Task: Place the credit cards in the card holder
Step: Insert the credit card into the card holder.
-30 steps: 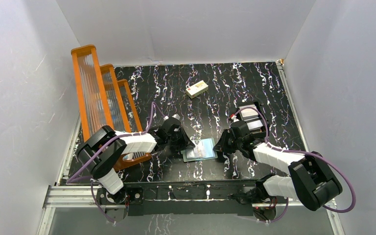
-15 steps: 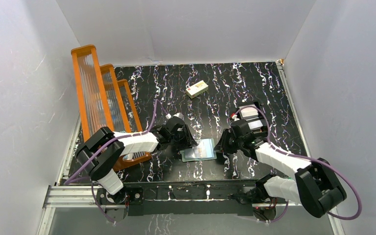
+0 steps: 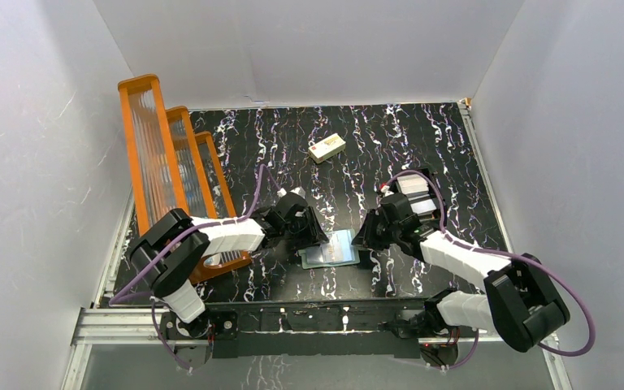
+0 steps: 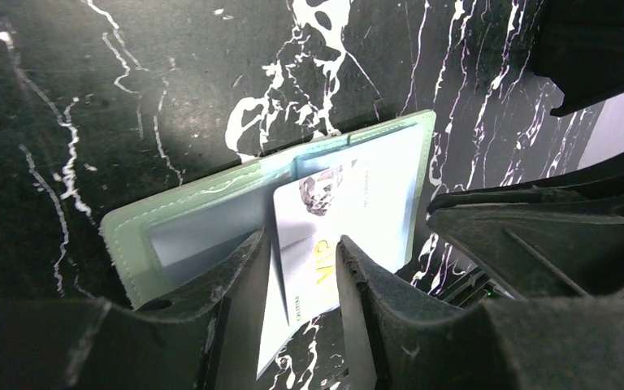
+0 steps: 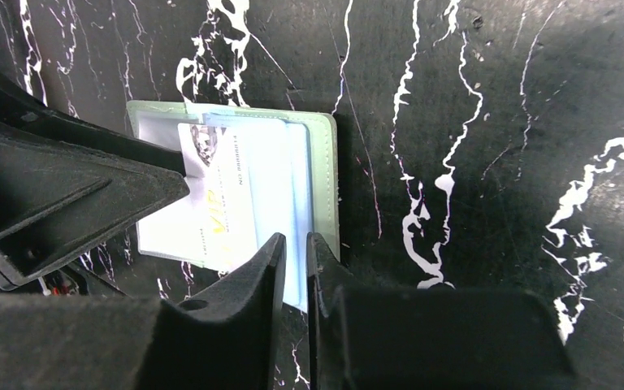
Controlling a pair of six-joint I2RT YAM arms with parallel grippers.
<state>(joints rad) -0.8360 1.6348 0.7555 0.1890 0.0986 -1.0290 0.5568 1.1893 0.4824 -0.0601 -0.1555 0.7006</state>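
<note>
We see card holder (image 3: 331, 249) open on table (image 3: 357, 146) btwn both arms, VIP credit card (image 4: 349, 203) lying on its lining, left claw (image 4: 299, 241) spread astride card, right claw (image 5: 296, 238) pinching holder's edge

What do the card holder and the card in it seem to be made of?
The card holder looks like faux leather, matte pale green, with a seam along its edge; its pockets look like shiny clear plastic. The card is probably glossy plastic: thin, flat, printed.
</note>
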